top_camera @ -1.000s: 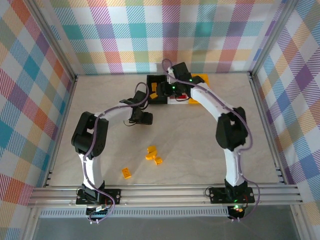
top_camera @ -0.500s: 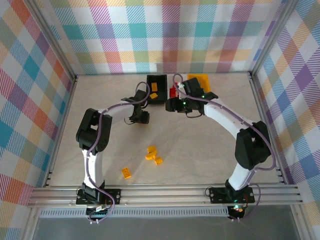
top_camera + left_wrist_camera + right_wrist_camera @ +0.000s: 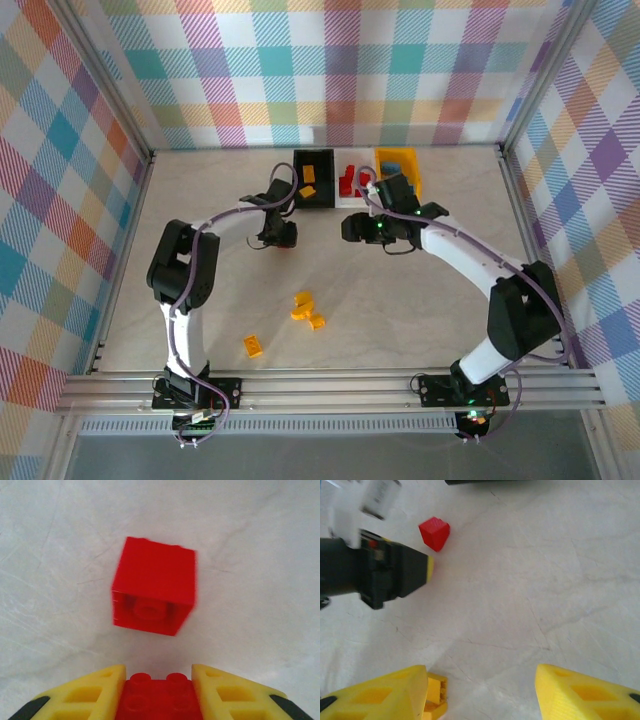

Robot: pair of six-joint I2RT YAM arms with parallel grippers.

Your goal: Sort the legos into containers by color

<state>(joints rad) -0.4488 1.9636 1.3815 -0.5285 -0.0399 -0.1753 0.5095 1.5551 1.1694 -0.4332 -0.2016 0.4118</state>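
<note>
Just in front of the row of bins (image 3: 320, 160), the left gripper (image 3: 159, 680) is pinched narrow on a red brick (image 3: 159, 702), a second red brick (image 3: 153, 594) lying on the table (image 3: 260, 555) right ahead of it; the right gripper (image 3: 481, 675), also near the bins, gapes wide and empty. Light, hard and slick, I'd judge: grip flat side walls, not studs.

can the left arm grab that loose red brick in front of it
Probably not yet: the left gripper is shut on another red lego, though the loose red brick lies on bare table just ahead.
</note>
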